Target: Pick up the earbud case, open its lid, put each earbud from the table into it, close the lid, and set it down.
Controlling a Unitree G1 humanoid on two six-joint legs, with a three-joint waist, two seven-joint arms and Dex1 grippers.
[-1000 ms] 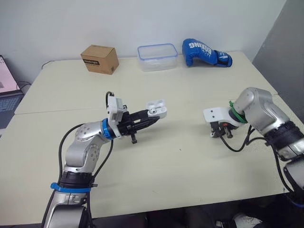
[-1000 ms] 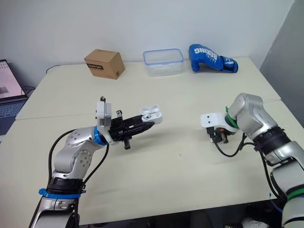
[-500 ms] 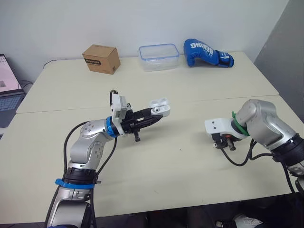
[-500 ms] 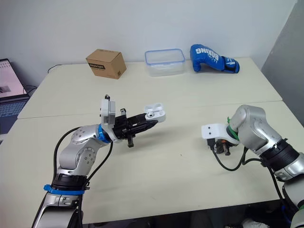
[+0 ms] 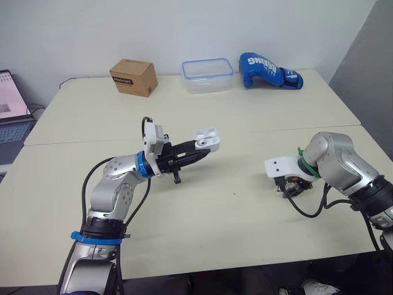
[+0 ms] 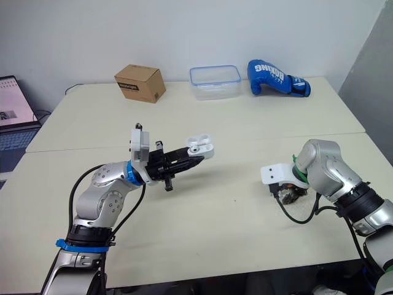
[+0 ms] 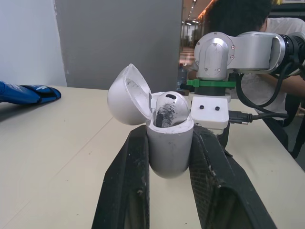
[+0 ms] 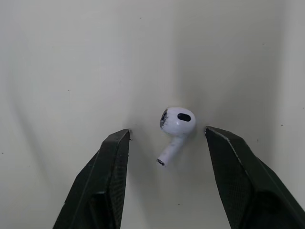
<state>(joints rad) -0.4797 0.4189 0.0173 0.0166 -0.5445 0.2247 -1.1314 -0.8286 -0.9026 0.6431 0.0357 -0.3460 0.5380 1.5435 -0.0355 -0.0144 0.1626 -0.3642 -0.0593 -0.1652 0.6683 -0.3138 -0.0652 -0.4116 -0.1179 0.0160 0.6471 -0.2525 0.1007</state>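
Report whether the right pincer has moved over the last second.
Yes. The right pincer has sunk away from the table seam, toward the near edge, and is open around the earbud.

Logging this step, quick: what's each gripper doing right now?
Left gripper: shut on the open case.
Right gripper: open over an earbud.

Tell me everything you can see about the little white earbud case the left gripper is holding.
The white plastic earbud case is rounded and glossy. Its hinged lid stands open, tipped back, and one white earbud sits in the body. The left gripper clamps the body between its two black fingers, holding it above the beige table, clear of the surface.
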